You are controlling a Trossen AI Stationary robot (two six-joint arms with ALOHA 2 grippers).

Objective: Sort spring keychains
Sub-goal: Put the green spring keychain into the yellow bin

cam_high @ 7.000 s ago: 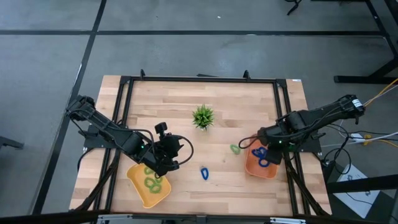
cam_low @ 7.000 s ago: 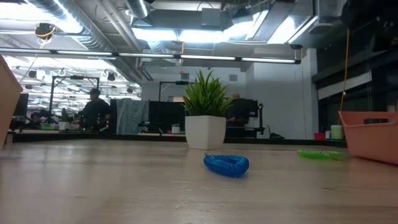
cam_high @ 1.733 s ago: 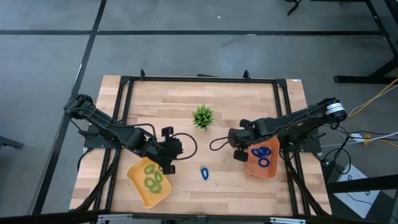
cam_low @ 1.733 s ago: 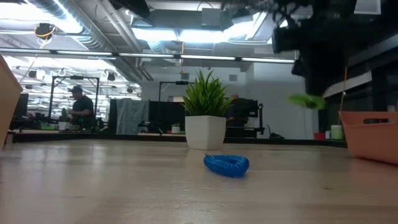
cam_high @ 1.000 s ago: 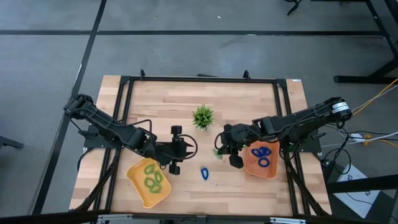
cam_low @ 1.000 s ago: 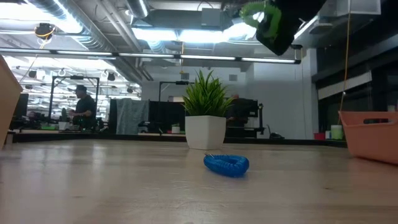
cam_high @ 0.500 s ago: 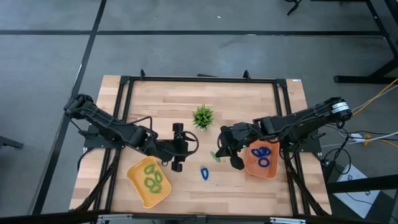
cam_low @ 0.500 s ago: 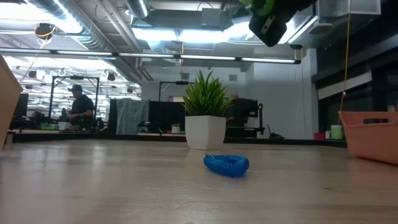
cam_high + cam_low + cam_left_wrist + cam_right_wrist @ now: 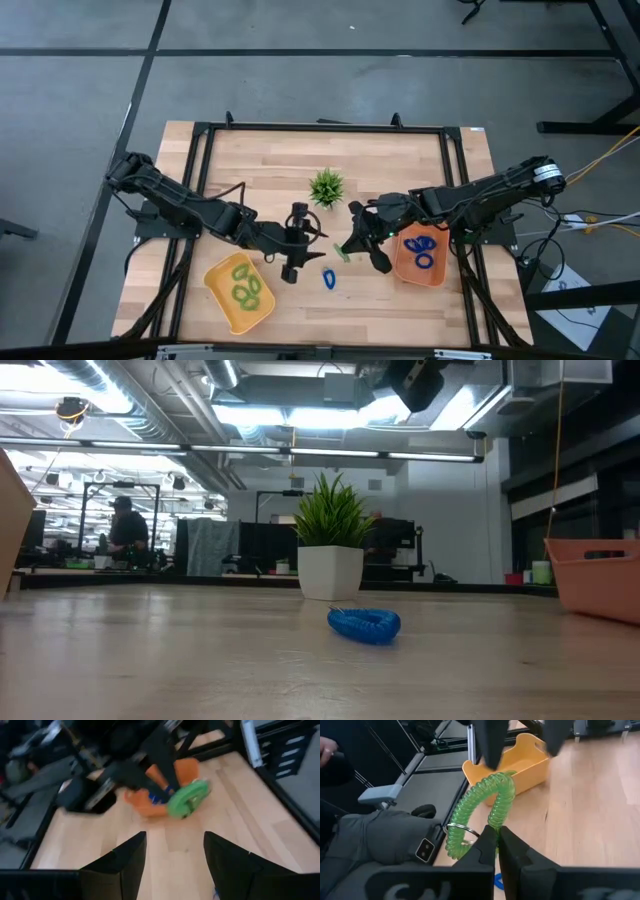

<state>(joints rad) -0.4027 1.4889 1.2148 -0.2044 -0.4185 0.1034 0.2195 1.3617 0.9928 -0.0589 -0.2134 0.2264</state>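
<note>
The worktop [image 9: 400, 150] is pale wood planks inside a black frame, set on a grey floor crossed by dark lines. A small potted plant [image 9: 326, 187] stands near its middle. In the low view the room behind is a wide workshop with ceiling lights, ducts and desks, where a person [image 9: 124, 525] stands far off. A yellow tray [image 9: 241, 293] near the front on the left side holds green keychains [image 9: 244, 287]; an orange tray [image 9: 421, 256] on the right side holds blue keychains [image 9: 423, 249]. A loose blue keychain [image 9: 328, 279] lies on the wood between the trays, in front of the plant. The right claw [image 9: 349, 243] is clamped on a green keychain [image 9: 480, 810], holding it in the air over the middle of the worktop. The left claw [image 9: 295, 245] faces it from just beside, its fingers [image 9: 120, 862] apart and holding nothing. The left wrist view is blurred, so the green coil and the right arm behind it are hard to make out. In the low view only a dark piece of one arm shows at the top edge, and the orange tray is cut off at the right.
</note>
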